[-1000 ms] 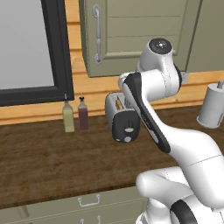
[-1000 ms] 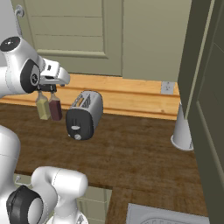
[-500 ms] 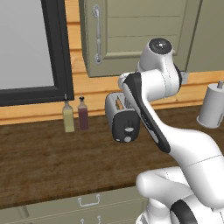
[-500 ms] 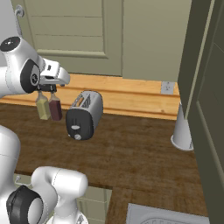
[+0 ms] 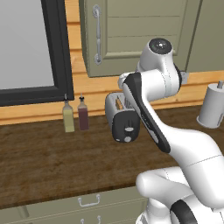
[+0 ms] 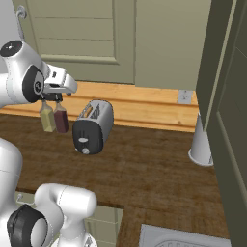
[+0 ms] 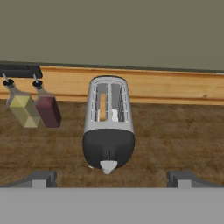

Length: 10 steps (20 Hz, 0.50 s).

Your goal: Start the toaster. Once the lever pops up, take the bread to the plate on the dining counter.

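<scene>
The silver toaster [image 5: 124, 118] [image 6: 94, 126] [image 7: 108, 122] stands on the dark wood worktop, its black end face and pale knob [image 7: 108, 165] turned toward me. A slice of bread [image 7: 102, 107] [image 6: 88, 112] sits low in one slot, with just an orange edge showing. The lever shows as a small pale tab on the black face. My gripper [image 7: 111, 178] [image 6: 52, 99] hangs open above and in front of the toaster, apart from it, fingertips [image 7: 41, 177] spread wide with nothing between them. The plate and the dining counter are out of view.
A yellow bottle [image 5: 68, 119] and a dark red bottle [image 5: 82, 116] stand left of the toaster by the wall. A white cylinder [image 5: 212, 109] stands at the right. Green cabinets [image 5: 131, 35] hang above. A sink corner [image 6: 183, 239] shows at the front right.
</scene>
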Motion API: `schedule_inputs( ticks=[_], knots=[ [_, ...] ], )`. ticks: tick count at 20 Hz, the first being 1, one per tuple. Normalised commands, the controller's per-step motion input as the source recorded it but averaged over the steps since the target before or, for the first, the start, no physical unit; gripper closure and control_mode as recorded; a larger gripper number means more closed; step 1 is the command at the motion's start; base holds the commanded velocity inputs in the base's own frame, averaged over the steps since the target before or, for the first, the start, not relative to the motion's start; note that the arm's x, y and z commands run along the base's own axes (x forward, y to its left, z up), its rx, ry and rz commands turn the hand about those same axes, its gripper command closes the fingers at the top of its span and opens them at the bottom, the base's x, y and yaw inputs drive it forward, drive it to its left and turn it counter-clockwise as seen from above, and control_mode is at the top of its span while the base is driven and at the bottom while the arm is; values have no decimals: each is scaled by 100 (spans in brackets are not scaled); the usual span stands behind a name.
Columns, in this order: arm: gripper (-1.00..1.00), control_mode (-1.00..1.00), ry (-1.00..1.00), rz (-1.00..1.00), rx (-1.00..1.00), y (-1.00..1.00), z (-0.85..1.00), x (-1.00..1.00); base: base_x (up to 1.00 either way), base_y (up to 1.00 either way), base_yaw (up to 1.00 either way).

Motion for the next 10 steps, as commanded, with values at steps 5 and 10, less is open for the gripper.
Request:
schedule_inputs(
  ticks=[5, 10],
  knots=[
    [-100, -100, 0, 0, 0, 0, 0, 0, 0, 0, 0],
    [-100, -100, 0, 0, 0, 0, 0, 0, 0, 0, 0]
  ],
)
